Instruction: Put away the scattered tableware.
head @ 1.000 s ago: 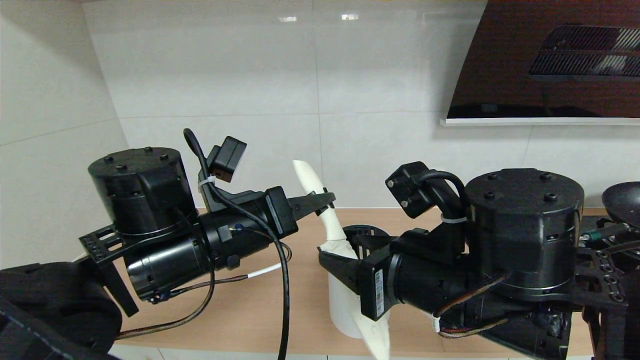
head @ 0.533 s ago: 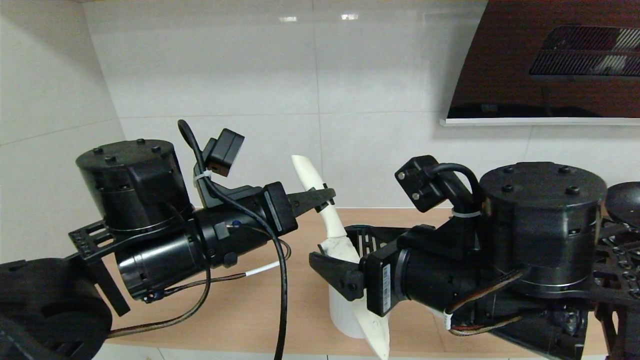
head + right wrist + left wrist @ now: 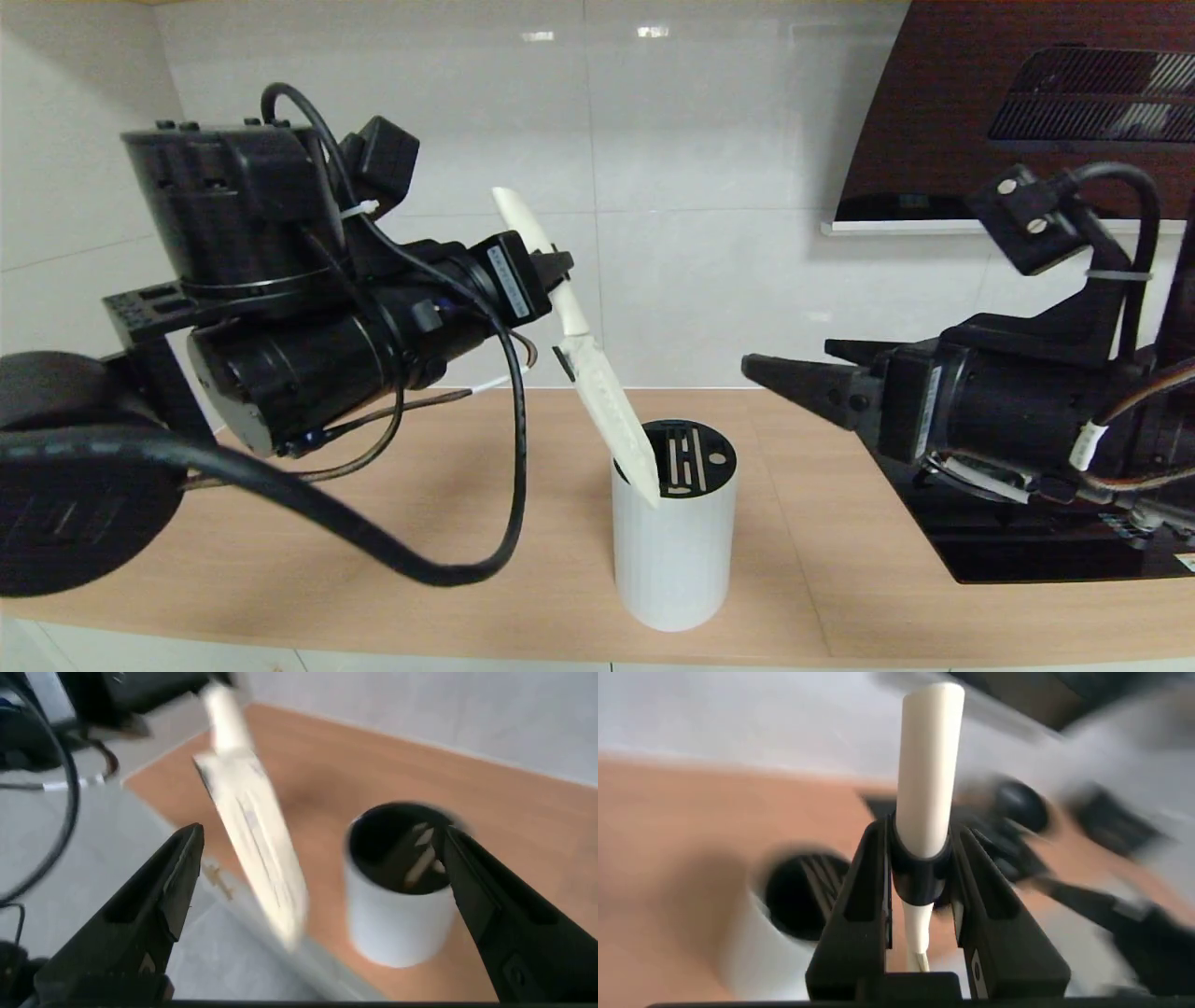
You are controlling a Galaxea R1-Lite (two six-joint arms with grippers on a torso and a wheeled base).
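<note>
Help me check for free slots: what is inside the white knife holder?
Its black top shows narrow slots and a round hole, nothing sticking out. Below that lid, the interior is hidden. The knife hangs outside.

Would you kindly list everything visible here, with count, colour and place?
knife holder: one, white with a black slotted top, upright on the counter, centre
knife: one, white, tilted, tip at the holder's top edge
counter: one, light wood, beneath both arms
cooktop: one, black, in the counter at the right
range hood: one, dark, upper right on the wall
wall: white tiles, behind the counter
left gripper: one, black, shut on the knife's handle
right gripper: one, black, open, right of the holder, holding nothing
</note>
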